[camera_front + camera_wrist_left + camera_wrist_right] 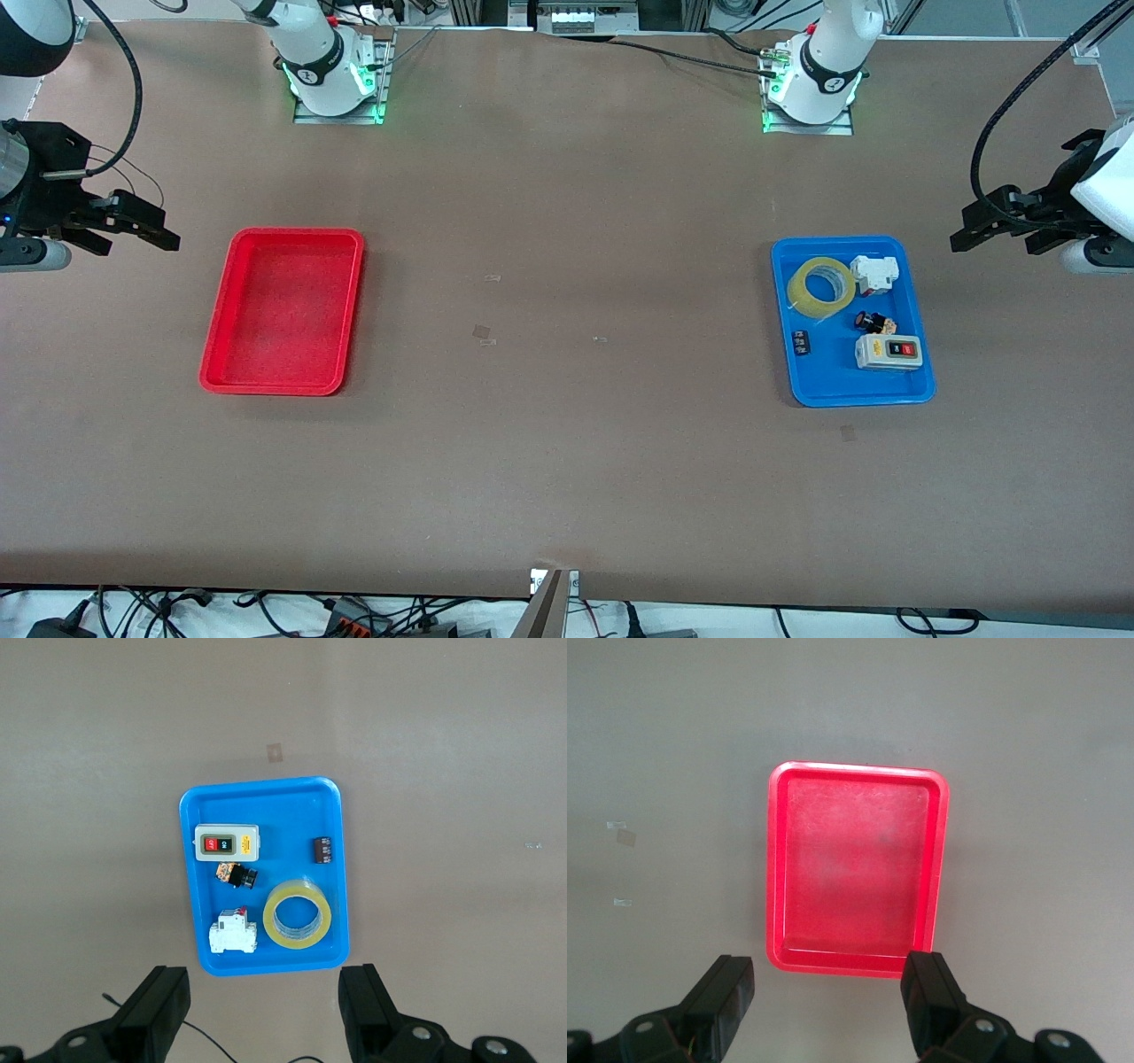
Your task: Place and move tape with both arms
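Fingers spread wide on my left gripper and right gripper, both high and holding nothing. Below my left fingers, the tape lies in the blue tray, beside a white block; descending carelessly, I could snag that block.

We read little legible text. The grey switch box carries small white markings on its red and black buttons, OFF and ON.
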